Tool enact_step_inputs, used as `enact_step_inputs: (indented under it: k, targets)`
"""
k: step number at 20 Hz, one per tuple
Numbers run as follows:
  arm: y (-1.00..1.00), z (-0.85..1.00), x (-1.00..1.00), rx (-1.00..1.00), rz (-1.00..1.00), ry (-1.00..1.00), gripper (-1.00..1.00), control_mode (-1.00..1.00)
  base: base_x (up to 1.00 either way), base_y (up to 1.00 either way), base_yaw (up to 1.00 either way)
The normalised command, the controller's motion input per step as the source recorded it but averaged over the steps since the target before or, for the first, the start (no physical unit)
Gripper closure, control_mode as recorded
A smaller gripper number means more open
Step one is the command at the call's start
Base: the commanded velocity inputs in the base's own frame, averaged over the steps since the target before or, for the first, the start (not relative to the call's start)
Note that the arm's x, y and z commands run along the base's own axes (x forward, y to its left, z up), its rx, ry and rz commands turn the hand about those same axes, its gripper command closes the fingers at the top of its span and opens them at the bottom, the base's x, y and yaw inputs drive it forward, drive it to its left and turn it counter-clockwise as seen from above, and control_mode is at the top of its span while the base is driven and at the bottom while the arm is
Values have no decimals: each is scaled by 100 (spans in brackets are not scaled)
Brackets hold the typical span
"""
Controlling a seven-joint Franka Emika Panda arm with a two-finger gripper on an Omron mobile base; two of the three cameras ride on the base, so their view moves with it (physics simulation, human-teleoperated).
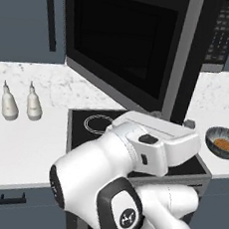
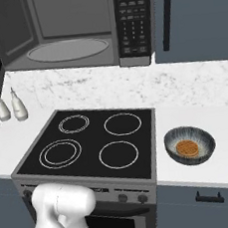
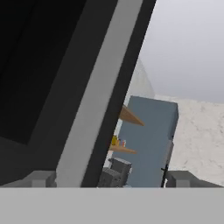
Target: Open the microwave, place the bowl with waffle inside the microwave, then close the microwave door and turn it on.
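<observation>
The arm [image 1: 129, 188] is glossy white, built from fat rounded segments that swell at each joint like stacked cylinders with domed ends. Dark grey to black round caps close the joints: one large cap in the left base view carries a small pale emblem at its middle, and a second dark cap sits on the side of the segment to its left. Thin dark seams ring the places where segments meet. The upper link is flatter and boxier, with a small black oval inset on top and a narrow dark slot on its side. In the right base view a plain white rounded segment [image 2: 62, 212] shows no markings.
</observation>
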Motion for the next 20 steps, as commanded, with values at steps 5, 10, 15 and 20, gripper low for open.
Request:
enact_step_inputs:
  k: [5, 10, 15, 20]
  targets:
    - [-69, 0, -10, 9, 11, 1, -100, -100, 0, 0, 0]
    - [-51, 0, -71, 9, 42, -4, -100, -100, 0, 0, 0]
    - [-29, -1, -24, 13, 75, 7, -100, -100, 0, 0, 0]
    - [-10, -10, 15, 12, 71, 31, -100, -100, 0, 0, 0]
